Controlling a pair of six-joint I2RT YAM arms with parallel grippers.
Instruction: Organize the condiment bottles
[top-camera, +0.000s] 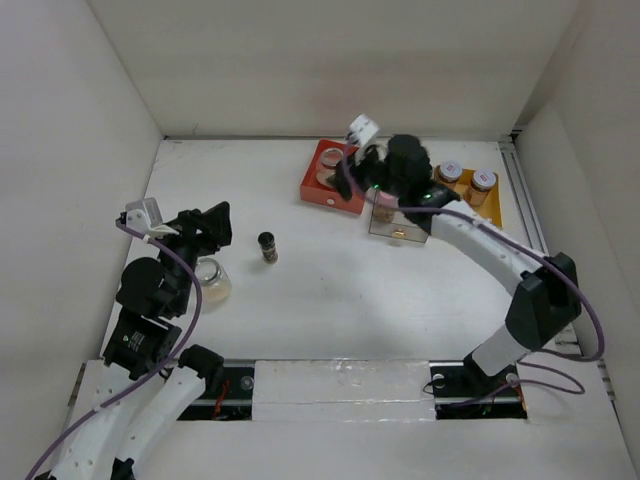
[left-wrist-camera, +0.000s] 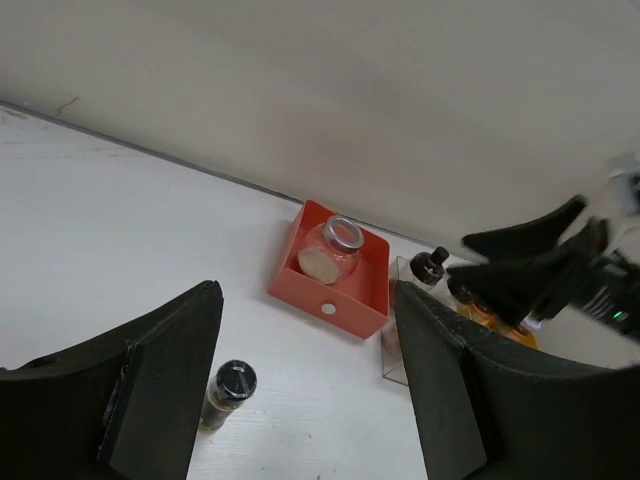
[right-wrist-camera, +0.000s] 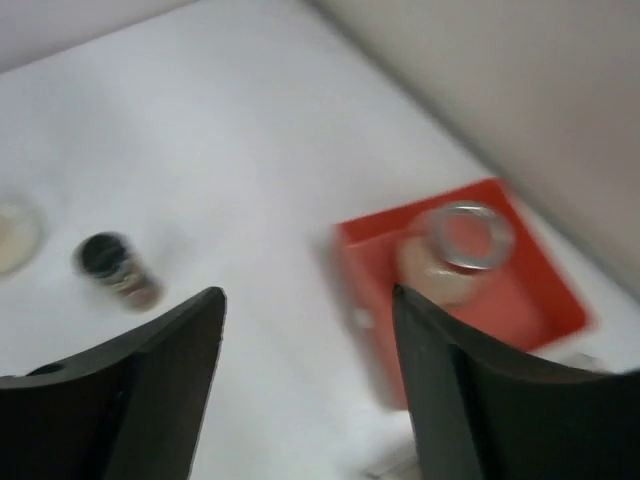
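Your left claw hangs with its fingers spread and nothing between them. The small clear bottle with the black cap and brown contents stands alone mid-table at its 3 o'clock, so I'd read that as the pickup in hand. Line the bottle up square between the fingers, go low enough to take the body rather than the cap, and close gently, because a narrow upright bottle tips easily. Mind the squat clear glass jar with pale contents at the claw's 6 o'clock, close under your wrist. Your right claw is spread and empty too, above the red shallow rectangular tray at the bottle's 1 o'clock. Only the overhead view gives you the two capped jars in the yellow tray. The left wrist view shows the silver-rimmed jar sitting inside the red tray far more clearly than overhead. The right wrist view is blurred.
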